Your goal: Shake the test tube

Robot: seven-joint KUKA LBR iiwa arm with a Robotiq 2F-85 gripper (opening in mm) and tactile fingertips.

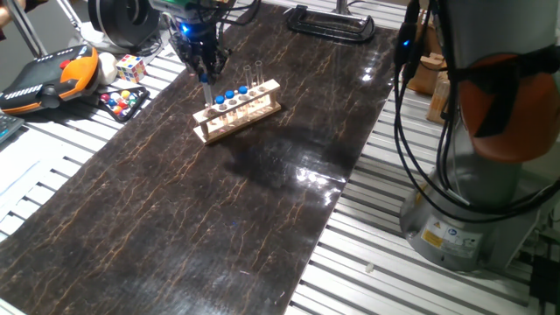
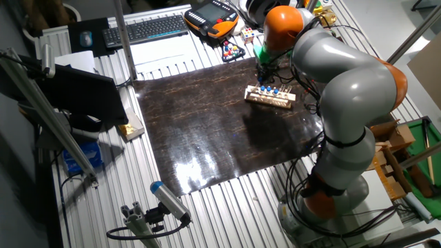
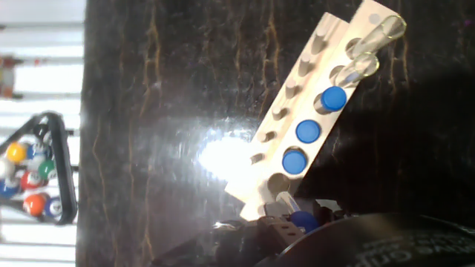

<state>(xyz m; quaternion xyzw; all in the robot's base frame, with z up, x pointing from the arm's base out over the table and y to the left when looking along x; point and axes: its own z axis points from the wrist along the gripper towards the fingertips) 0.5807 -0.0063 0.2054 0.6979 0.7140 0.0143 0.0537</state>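
Observation:
A wooden rack point(image 1: 249, 112) point(image 2: 270, 97) point(image 3: 297, 111) stands on the dark mat. Three blue-capped tubes point(image 3: 308, 131) sit in its holes, beside two taller uncapped clear tubes point(image 1: 253, 79) point(image 3: 367, 48) at the far end. My gripper point(image 1: 206, 77) point(image 2: 262, 74) point(image 3: 289, 226) hangs over the rack's left end, shut on the test tube point(image 1: 206, 93) point(image 3: 299, 219), gripping it near its blue cap. The tube's clear body points down toward the end hole point(image 3: 278, 182), which looks vacant. My fingers are mostly hidden at the bottom of the hand view.
A triangle of billiard balls point(image 1: 122, 103) point(image 3: 33, 174) and a Rubik's cube point(image 1: 130, 67) lie left of the mat. An orange teach pendant point(image 1: 44, 79) sits further left. A black clamp point(image 1: 331, 22) is at the mat's far edge, and the arm's base point(image 1: 472, 175) stands at the right.

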